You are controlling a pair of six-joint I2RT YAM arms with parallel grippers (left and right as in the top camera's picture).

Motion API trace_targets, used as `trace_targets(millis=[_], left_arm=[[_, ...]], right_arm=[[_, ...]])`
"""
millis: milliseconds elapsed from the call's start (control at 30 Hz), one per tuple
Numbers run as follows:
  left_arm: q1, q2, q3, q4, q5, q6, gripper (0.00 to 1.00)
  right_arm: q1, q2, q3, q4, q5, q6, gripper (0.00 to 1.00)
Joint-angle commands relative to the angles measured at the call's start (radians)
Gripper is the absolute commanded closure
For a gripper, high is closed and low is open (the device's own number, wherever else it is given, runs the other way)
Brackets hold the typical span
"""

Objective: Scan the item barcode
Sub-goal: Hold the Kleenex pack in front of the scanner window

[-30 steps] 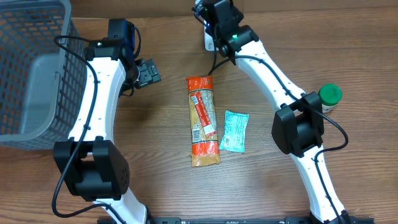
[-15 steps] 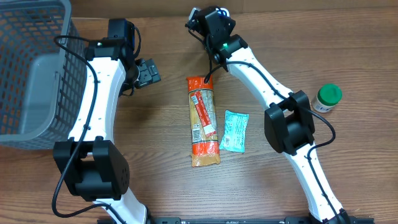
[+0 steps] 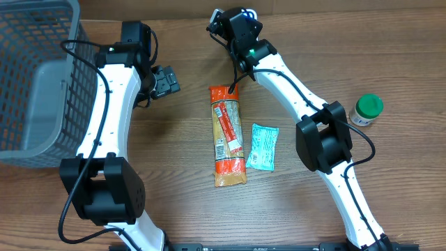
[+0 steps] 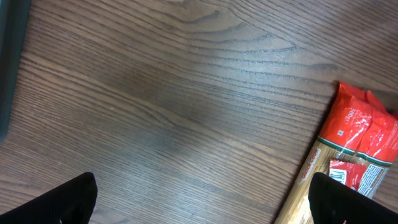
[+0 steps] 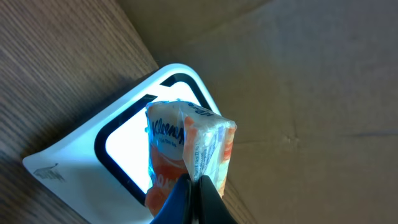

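Wooden table [image 3: 181, 202] fills the overhead view. Grey mesh basket [image 3: 70, 42] sits at the table's left edge. Long orange pasta pack [image 3: 227, 136] lies lengthwise mid-table, with a teal sachet [image 3: 263, 147] just beside it on the right, not touching. Green-lidded jar [image 3: 366, 109] stands upright at the far right, well apart from both.

Left gripper [image 3: 167, 81] is between the basket and the pasta pack. Its jaws are spread wide with nothing between them, over bare wood. The left wrist view shows only the pack's top end at the right edge.

Right gripper [image 5: 194, 186] is at the far edge of the table by a cardboard wall [image 5: 311, 81]. Its jaws are pinched tight on the small packet [image 5: 186, 140], which has an orange and white wrap and blue lettering. The packet is held in front of the lit window of the white scanner [image 5: 68, 158]. Contact between the packet and the scanner window is unclear.
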Motion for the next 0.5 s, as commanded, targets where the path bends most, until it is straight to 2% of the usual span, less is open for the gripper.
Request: trace_targets(millis=[0, 267, 367, 467], left_arm=[[-0.007, -0.023, 0.016, 0.002, -0.001, 0.019, 0.0], [-0.007, -0.023, 0.016, 0.002, -0.001, 0.019, 0.0], [-0.007, -0.023, 0.016, 0.002, -0.001, 0.019, 0.0], [-0.007, -0.023, 0.016, 0.002, -0.001, 0.019, 0.0]], right_arm=[[-0.004, -0.011, 0.001, 0.014, 0.029, 0.021, 0.96], [-0.006, -0.186, 0.002, -0.079, 0.063, 0.236, 0.96], [-0.009, -0.274, 0.002, -0.191, 0.058, 0.365, 0.96], [-0.018, -0.372, 0.002, -0.378, 0.025, 0.515, 0.96]])
